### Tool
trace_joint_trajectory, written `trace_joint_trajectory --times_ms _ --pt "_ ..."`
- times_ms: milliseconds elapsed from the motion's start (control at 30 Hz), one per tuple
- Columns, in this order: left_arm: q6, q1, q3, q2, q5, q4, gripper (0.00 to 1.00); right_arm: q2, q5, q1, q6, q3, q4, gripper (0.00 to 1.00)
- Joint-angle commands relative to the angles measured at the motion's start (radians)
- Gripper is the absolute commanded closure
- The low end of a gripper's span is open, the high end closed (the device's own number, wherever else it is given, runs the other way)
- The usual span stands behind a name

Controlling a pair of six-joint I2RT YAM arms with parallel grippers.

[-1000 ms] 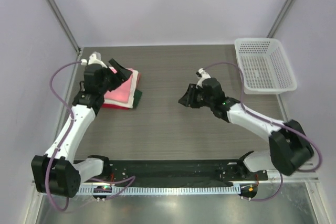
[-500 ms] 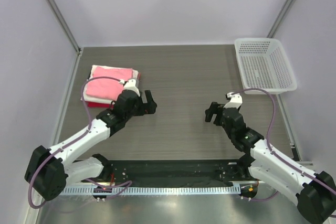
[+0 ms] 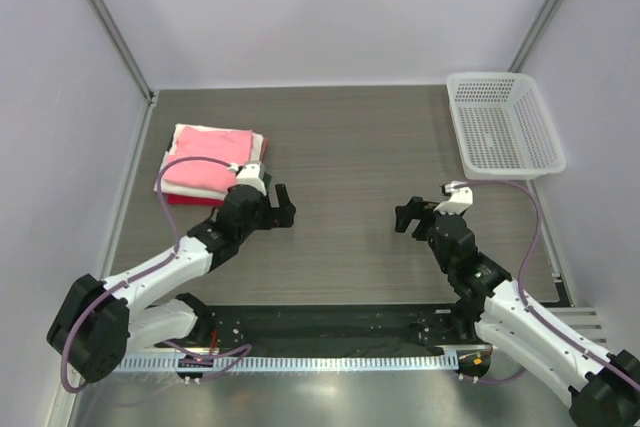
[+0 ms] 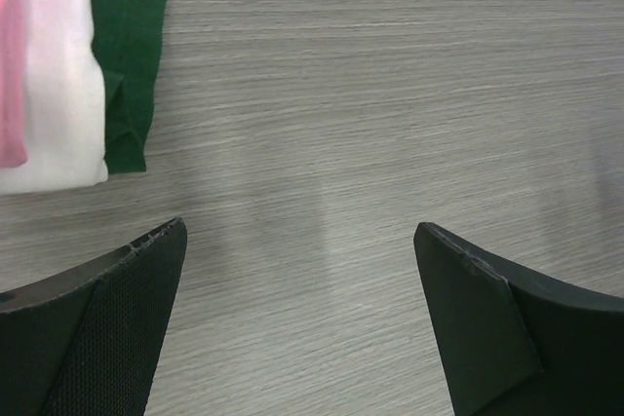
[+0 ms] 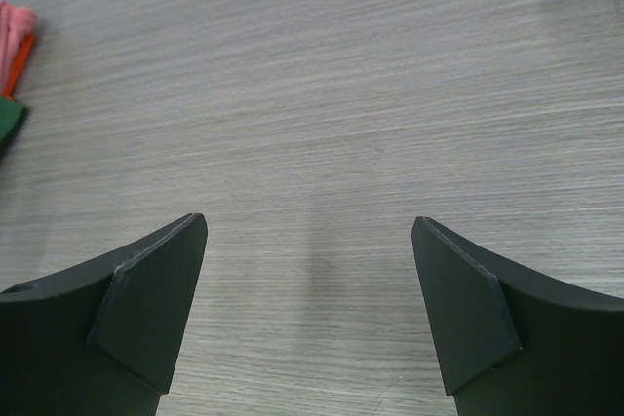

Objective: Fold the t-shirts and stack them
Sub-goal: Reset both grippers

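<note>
The t-shirts (image 3: 213, 172) were found folded and stacked at the far left of the counter (image 3: 350, 147), with the salmon-pink one (image 3: 205, 159) on top. A dark green edge (image 4: 127, 65) was seen beneath the white layer, possibly another garment. The left pincer (image 3: 272, 203) was held wide open and empty just beside the stack. The right pincer (image 3: 418, 215) was likewise spread open over bare counter. A white mesh basket (image 3: 505, 125) was set at the far right.

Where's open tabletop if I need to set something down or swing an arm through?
Bare table runs between the t-shirts and the basket, and between the left gripper and right gripper, both open. It is crowded only at far left around the t-shirts and far right by the basket.
</note>
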Motion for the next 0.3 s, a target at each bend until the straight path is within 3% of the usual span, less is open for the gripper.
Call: trace_joint_trajectory --times_ms 0,267 --pt "0.033 -0.001 0.025 -0.003 0.035 0.074 0.00 -0.043 0.056 0.001 0.025 -0.006 0.029 0.08" --pt "0.084 0.000 -0.018 -0.040 0.031 0.113 0.00 -0.017 0.069 0.001 0.042 0.000 0.020 0.10"
